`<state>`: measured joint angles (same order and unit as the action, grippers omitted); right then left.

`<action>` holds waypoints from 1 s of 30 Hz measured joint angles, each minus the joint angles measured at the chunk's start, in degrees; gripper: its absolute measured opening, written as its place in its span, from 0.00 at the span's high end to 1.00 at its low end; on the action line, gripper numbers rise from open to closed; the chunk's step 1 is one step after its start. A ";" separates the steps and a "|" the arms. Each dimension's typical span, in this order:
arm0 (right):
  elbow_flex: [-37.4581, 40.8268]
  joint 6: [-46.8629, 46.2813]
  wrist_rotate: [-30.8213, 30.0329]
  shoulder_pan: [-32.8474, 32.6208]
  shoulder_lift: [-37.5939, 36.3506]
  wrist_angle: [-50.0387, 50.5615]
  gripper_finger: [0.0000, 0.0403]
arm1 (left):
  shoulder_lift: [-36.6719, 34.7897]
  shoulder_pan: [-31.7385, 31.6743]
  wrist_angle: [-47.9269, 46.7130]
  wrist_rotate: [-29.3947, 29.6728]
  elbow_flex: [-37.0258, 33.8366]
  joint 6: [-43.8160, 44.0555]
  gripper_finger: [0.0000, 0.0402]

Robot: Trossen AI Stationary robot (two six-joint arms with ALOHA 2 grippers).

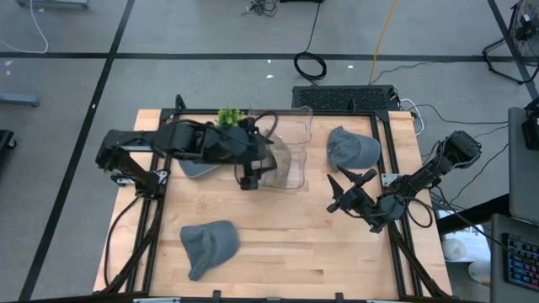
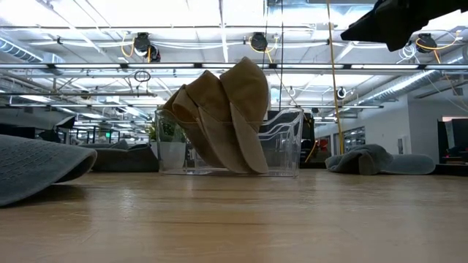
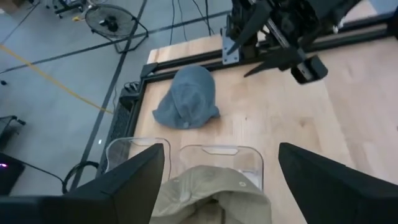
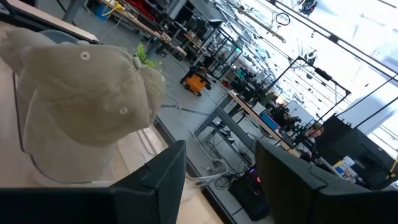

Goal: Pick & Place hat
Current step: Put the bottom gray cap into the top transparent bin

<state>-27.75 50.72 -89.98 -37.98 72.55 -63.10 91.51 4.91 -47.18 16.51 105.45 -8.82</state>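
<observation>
Tan hat (image 2: 223, 117) in clear bin (image 2: 281, 150), left claw (image 1: 248, 180) above.

floor: grey, taped lines (image 1: 101, 80) | ceiling: strip lights (image 2: 110, 33) | fan (image 3: 112, 18)

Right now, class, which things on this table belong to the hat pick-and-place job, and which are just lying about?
Job:
tan hats
clear bin
grey hat near bin
grey hat at table front
left gripper

Lying about:
green plant
floor cables
</observation>
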 joint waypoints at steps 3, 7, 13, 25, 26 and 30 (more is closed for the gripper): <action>0.00 0.13 -0.02 0.15 0.00 0.55 0.55 | -0.91 0.00 -0.25 0.00 0.00 2.51 0.21; 0.00 -0.63 -0.02 0.13 0.00 0.80 0.54 | -0.87 -0.13 -0.34 0.00 0.00 4.30 0.22; 0.00 -0.54 -0.02 0.15 0.00 0.80 0.49 | -0.49 -1.28 -0.73 0.00 0.00 1.99 0.22; 0.01 -5.25 -0.01 -0.08 0.00 0.78 0.24 | -0.40 -1.98 -5.39 -1.00 -0.02 13.31 0.22; 0.02 -5.97 -0.02 -0.17 0.00 0.78 0.23 | -0.40 -1.95 -5.33 -1.00 -0.02 14.97 0.22; 0.02 -8.62 -0.02 -0.40 0.00 0.76 0.22 | -0.40 -1.91 -5.29 -1.01 -0.02 23.37 0.24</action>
<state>-27.73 42.10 -90.00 -38.37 72.55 -62.34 91.11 3.00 -52.46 15.51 105.43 14.55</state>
